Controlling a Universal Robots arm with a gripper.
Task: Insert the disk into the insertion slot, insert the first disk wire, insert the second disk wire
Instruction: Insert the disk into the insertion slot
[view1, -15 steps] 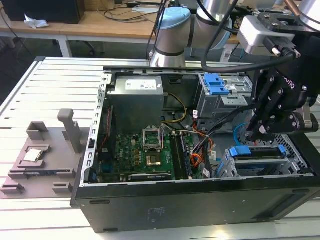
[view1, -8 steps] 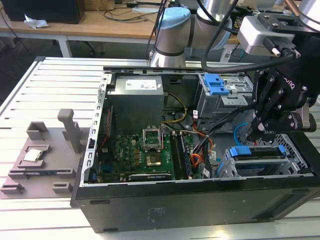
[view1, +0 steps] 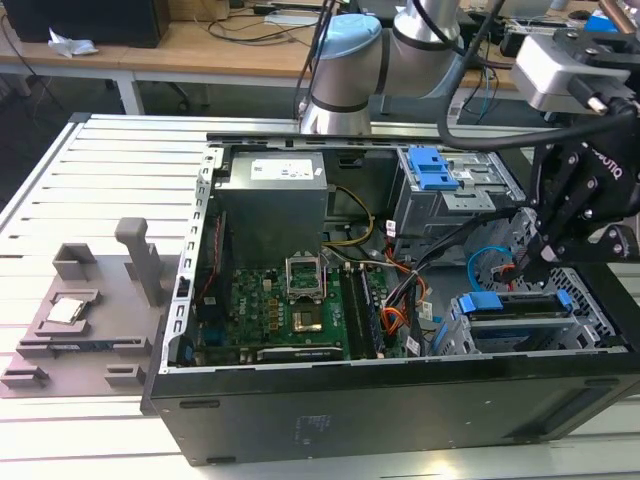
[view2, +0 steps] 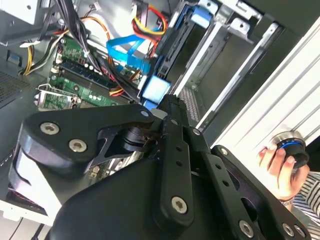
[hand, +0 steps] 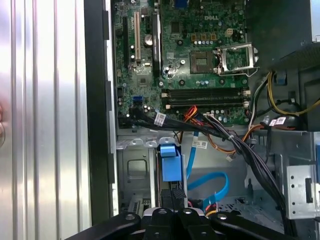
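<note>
Disk (view1: 515, 308) sat in insertion slot (view1: 452, 338), 4 o'clock corner of case (view1: 400, 420) in exterior view; insertion judged done. Tool (hand: 172, 200) narrow, tips together, just beside blue tab (hand: 169, 162); both wires judged unplugged

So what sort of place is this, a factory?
More likely a robotics lab or workshop: an opened desktop computer sits on a slatted metal table, a robot arm reaches over it, and wooden benches strewn with cables stand behind.
</note>
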